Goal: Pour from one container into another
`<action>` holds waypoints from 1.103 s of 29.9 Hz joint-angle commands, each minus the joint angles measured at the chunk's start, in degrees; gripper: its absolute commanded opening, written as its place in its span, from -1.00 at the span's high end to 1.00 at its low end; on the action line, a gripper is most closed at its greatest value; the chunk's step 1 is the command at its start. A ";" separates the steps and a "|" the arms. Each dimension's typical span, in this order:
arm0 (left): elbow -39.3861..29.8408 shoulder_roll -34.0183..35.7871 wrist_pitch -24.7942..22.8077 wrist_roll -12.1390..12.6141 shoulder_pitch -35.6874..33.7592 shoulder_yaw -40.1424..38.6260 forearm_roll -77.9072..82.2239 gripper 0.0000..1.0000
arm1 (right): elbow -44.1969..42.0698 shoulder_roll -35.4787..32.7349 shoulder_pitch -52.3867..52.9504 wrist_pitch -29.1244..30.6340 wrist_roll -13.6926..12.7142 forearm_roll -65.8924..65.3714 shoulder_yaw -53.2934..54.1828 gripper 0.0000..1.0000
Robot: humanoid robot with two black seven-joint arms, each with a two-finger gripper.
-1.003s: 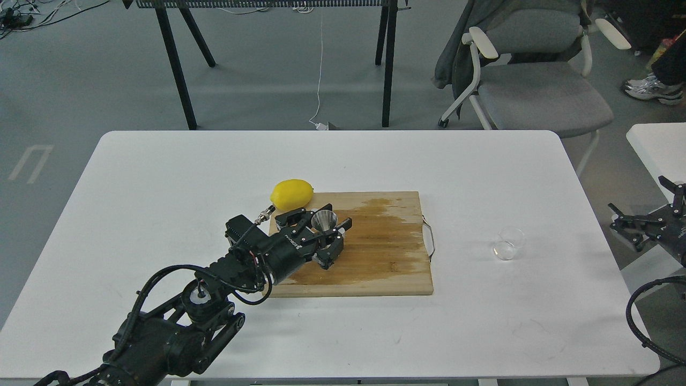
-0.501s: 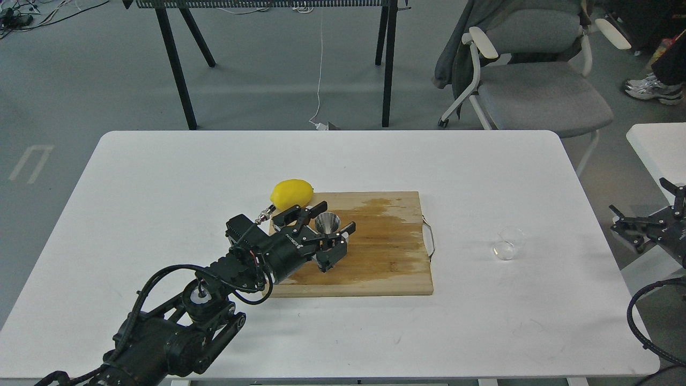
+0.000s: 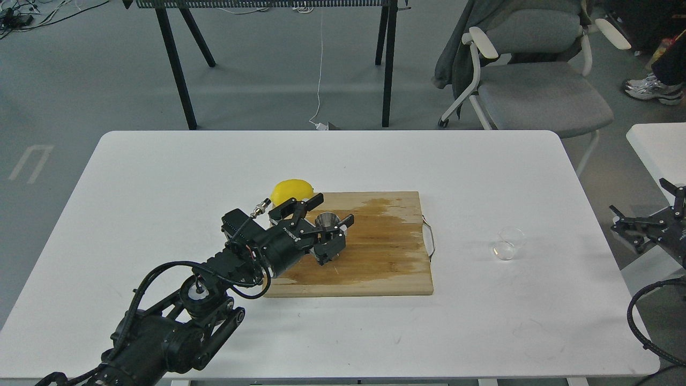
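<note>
The steel jigger stands upright on the left part of the wooden cutting board. My left gripper is open around it: one finger lies behind the jigger near the lemon, the other on its right side, and neither clearly presses on it. The small clear glass cup stands on the white table to the right of the board, with nothing holding it. At the far right edge of the view, off the table, my right gripper hangs open and empty, well right of the cup.
A yellow lemon lies at the board's back left corner, touching distance from my left fingers. The board has a darker wet patch and a metal handle on its right side. A grey chair and a black table frame stand behind.
My left gripper's fingers have spread wider around the jigger and the wrist has shifted slightly left. The jigger stays upright in about the same place. The right gripper barely moved.
</note>
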 commanded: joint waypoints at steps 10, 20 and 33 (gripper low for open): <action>12.53 0.01 -19.63 0.00 3.43 -8.74 0.17 -0.75 | 0.24 -0.26 0.03 0.00 -0.18 0.09 0.17 -0.99; 29.08 0.01 -45.66 0.00 -2.00 -30.18 -0.44 -0.88 | 0.68 -0.44 0.12 0.00 -0.18 0.09 0.44 -0.99; 16.28 0.01 -45.66 0.00 -19.14 -78.08 -4.57 -0.89 | 9.55 -3.07 0.29 0.00 -0.79 0.18 0.70 -0.99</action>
